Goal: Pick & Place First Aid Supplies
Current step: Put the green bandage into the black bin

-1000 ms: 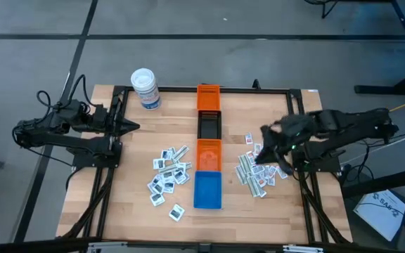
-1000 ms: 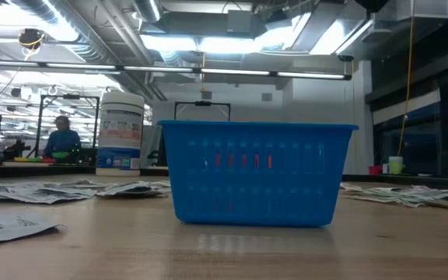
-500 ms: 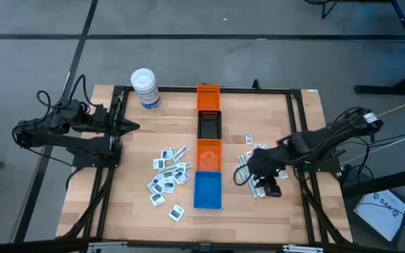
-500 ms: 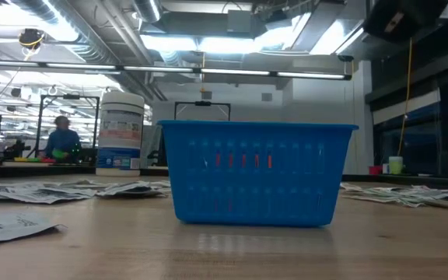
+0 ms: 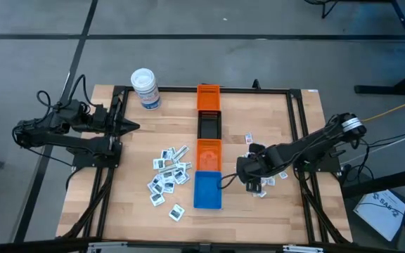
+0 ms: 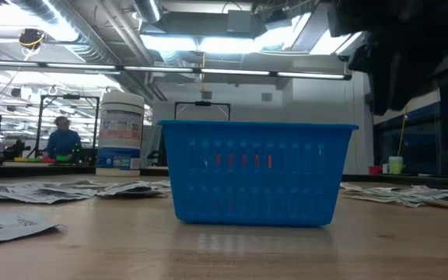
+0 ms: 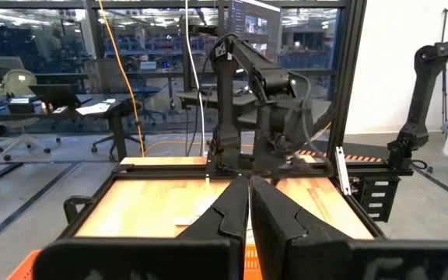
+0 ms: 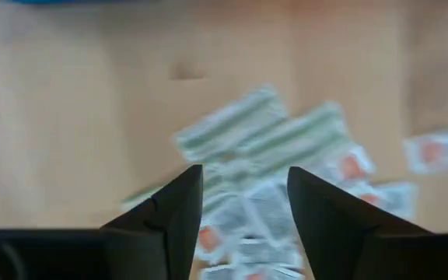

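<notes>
High view: the right gripper [image 5: 247,171] has swung down over the strips and packets [image 5: 257,184] just right of the blue bin [image 5: 207,190], jaws now spread, nothing pinched. A pick looks imminent. The left gripper [image 5: 127,126] waits, jaws pressed together, well left of the bin.

A blue bin [image 6: 257,173] stands centre on the wooden table [image 6: 224,249], a white tub [image 6: 120,131] behind it at left.
</notes>
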Motion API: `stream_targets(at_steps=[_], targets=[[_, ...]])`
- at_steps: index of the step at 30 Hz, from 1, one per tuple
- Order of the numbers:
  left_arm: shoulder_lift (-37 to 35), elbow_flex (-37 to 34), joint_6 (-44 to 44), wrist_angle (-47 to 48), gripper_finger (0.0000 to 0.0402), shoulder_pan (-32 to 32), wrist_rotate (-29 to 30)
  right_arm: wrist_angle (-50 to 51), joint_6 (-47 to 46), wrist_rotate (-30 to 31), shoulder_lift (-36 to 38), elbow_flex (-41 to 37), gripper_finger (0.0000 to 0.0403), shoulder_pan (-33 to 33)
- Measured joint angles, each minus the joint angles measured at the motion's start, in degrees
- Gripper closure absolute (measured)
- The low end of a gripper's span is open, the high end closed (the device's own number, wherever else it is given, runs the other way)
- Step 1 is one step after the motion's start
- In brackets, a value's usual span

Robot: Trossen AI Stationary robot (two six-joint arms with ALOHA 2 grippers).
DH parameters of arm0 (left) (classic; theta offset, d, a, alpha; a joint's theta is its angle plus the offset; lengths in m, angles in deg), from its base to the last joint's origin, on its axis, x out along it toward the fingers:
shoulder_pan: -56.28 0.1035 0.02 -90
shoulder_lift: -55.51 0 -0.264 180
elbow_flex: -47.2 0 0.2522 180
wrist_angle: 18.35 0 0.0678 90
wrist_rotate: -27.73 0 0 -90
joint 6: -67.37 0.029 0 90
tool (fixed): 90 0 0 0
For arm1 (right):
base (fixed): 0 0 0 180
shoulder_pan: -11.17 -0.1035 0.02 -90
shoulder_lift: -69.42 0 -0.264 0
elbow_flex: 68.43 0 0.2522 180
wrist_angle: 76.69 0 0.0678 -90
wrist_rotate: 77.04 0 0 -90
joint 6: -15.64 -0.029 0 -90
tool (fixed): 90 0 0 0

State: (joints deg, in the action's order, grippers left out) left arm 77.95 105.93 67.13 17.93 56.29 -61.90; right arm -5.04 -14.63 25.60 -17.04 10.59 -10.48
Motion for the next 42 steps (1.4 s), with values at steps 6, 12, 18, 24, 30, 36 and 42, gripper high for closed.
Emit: stream_targets(at_steps=[6,12,18,24,30,36,42], targets=[[0.0,0.0,0.0,0.0,0.0392,0.0,0.0,3.8,-8.5,6.0,-2.8,0.0,0.0227,0.2],[0.0,0.0,0.0,0.0,0.039,0.0,0.0,3.2,-11.9,6.3,-5.8,0.0,0.0227,1.4],[0.0,0.0,0.0,0.0,0.0393,0.0,0.0,-1.8,-12.2,6.9,-4.6,-4.4,0.0227,2.4],[0.0,0.0,0.0,0.0,0.0389,0.0,0.0,-15.3,-12.2,2.9,-1.9,-14.5,0.0228,4.0],[0.0,0.0,0.0,0.0,0.0393,0.0,0.0,-18.2,-12.5,0.6,0.6,-18.1,0.0228,5.9],[0.0,0.0,0.0,0.0,0.039,0.0,0.0,-20.2,-12.2,-0.5,1.4,-19.3,0.0228,9.2],[0.0,0.0,0.0,0.0,0.0391,0.0,0.0,-25.1,-11.1,-5.8,3.8,-24.1,0.0228,13.5]])
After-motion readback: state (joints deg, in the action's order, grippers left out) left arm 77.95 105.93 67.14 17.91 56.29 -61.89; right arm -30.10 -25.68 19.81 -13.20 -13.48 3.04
